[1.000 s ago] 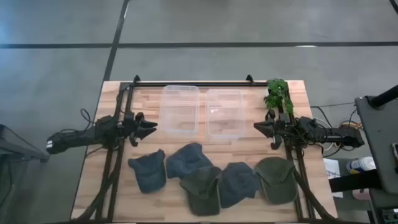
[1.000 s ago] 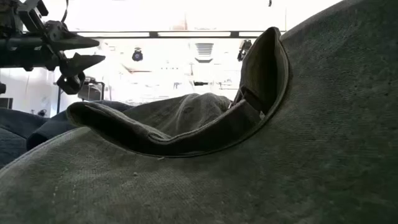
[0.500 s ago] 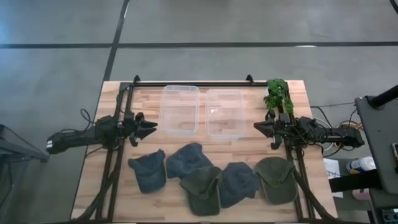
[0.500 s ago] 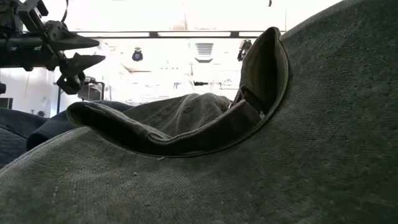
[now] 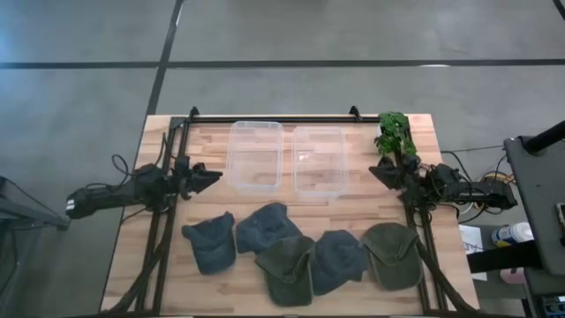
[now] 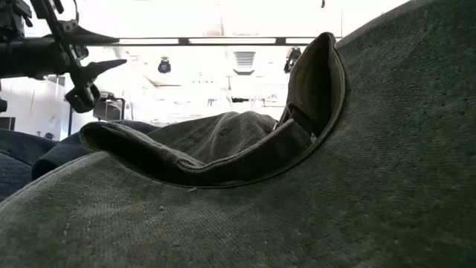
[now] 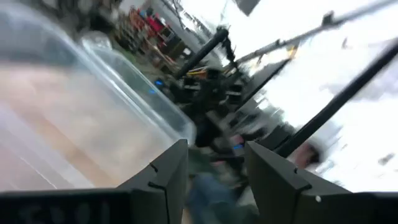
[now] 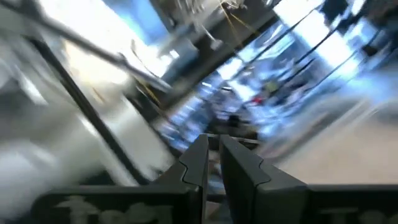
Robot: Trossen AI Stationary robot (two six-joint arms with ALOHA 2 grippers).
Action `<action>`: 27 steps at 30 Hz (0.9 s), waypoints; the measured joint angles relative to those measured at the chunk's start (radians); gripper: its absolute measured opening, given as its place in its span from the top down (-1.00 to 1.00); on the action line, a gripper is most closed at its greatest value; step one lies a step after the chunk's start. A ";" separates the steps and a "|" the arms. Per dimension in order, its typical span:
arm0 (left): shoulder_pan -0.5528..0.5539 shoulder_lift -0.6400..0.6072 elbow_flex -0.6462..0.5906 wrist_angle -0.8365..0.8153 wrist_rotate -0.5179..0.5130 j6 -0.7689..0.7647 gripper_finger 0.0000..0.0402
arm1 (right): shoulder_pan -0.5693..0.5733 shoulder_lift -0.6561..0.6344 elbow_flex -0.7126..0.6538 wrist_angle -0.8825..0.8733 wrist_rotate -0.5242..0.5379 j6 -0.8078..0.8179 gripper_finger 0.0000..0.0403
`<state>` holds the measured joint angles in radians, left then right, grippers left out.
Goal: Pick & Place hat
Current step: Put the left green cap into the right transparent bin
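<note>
Hats: five lie in a row along the near edge of the table (image 5: 132, 230), none held. From left to right: a blue hat (image 5: 211, 243), a second blue hat (image 5: 267, 227), an olive hat (image 5: 286, 265), a third blue hat (image 5: 338, 259), and an olive hat at the right end (image 5: 393, 254). Beyond them stand two clear bins (image 5: 257, 155), both apparently empty.

Step in hand, as judged: approach, before any pick. The left gripper (image 5: 210, 175) hovers left of the bins, fingers parted, empty. The right gripper (image 5: 378, 171) hovers right of the bins beside a green plant (image 5: 394, 134), fingers nearly together, empty.

Next move calls for descent over one hat, the right fingers widening first.

No legible writing or brand.
</note>
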<state>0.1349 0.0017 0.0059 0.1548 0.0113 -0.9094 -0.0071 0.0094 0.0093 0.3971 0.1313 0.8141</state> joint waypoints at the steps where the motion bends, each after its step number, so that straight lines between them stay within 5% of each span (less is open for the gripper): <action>1: 0.000 0.000 0.000 0.004 0.000 -0.058 0.24 | 0.000 0.000 0.000 0.016 0.004 0.060 0.81; 8: 0.000 0.000 0.003 0.006 -0.008 -0.112 0.24 | 0.000 0.003 0.000 0.045 0.144 0.202 0.81; 13: 0.002 0.000 0.009 0.011 -0.125 -0.118 0.24 | 0.000 0.015 0.000 0.110 0.253 0.086 0.81; 19: 0.001 0.000 0.006 0.011 -0.090 -0.177 0.24 | 0.000 0.035 0.000 0.199 0.363 0.055 0.81; 23: 0.001 0.000 0.004 0.009 0.009 -0.187 0.24 | 0.000 0.075 0.000 0.276 0.225 0.102 0.81; 27: 0.001 0.003 0.004 0.008 0.014 -0.157 0.24 | -0.001 0.144 0.001 0.272 0.286 0.176 0.81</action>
<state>0.1360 0.0048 0.0097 0.1627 0.0250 -1.0667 -0.0084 0.1534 0.0101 0.6693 0.4176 0.9906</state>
